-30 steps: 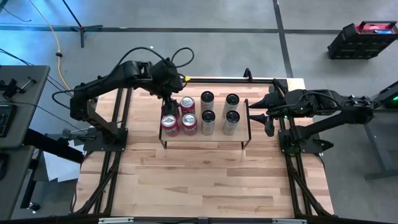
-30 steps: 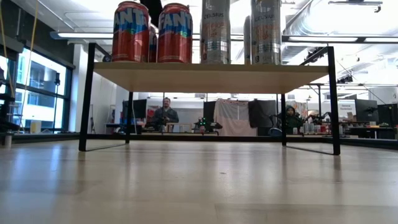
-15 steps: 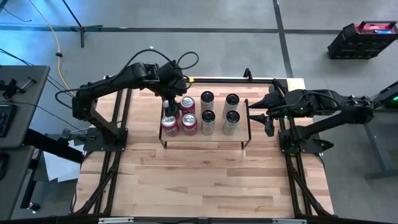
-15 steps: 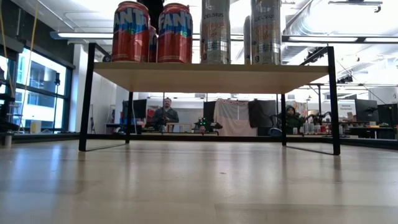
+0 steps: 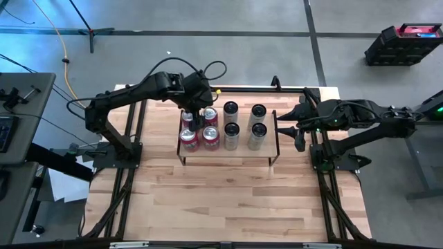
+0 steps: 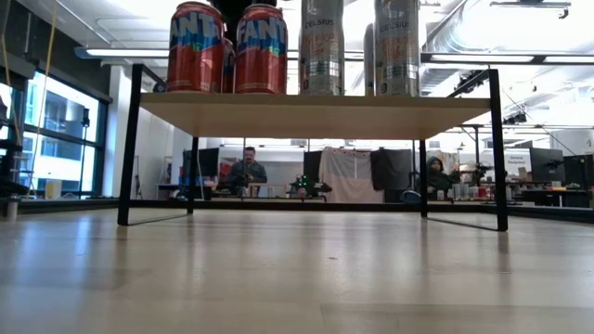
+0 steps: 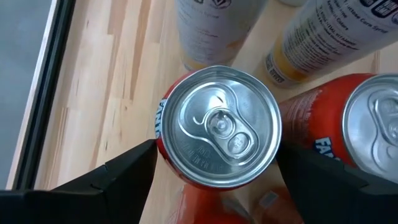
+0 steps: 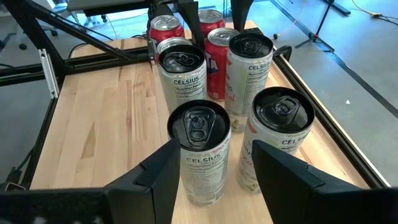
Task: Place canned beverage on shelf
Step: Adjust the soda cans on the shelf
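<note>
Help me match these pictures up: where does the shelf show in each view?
High: shelf at the picture's centre.
Low: its board across the upper half.
Left wrist: bare wood between the silver cans.
Right wrist: wood under the same cans.
Shared landmark: the red cans at the shelf's left end.

— How many red cans do you count from your console?
— I count four, all grouped at the 9 o'clock end of the shelf.
— And the tall silver cans?
— Four again, from the middle toward the 3 o'clock end. That gives me eight cans in all.
— Just the one shelf?
— I see one, on one desk.
— Anyone in the room behind?
— I make out two people seated far back.
</note>
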You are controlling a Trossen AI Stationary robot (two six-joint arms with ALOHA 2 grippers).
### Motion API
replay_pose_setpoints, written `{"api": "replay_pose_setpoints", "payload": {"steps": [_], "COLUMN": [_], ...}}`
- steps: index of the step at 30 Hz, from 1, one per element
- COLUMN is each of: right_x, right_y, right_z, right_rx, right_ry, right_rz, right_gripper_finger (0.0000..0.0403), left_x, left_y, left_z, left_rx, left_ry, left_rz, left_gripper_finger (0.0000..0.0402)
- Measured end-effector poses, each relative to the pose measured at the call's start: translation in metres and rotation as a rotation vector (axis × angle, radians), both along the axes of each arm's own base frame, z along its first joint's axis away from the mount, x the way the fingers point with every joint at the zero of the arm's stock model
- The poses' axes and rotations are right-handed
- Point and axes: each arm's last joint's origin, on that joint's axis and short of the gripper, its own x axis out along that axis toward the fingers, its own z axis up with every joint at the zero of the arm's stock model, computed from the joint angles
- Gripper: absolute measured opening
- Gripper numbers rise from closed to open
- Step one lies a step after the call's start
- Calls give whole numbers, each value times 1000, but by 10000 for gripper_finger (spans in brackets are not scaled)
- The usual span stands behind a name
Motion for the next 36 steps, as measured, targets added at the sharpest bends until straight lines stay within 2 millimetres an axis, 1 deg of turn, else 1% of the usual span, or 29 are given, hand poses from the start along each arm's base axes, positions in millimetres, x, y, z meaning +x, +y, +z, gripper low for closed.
{"api": "replay_pose_setpoints", "payload": {"steps": [6, 36], "right_x": [0, 0], "right_y": [0, 0], "right_z": [0, 0], "right_rx": [0, 0], "right_ry": [0, 1], "right_rz": [0, 0], "right_gripper_finger": [184, 184], "left_x": [3, 1], "left_y": [-5, -3], "left_z": [0, 0], "left_rx": [-1, -10], "left_ry": [-15, 4], "left_rz": [-9, 43], "left_gripper_finger": [316, 315]}}
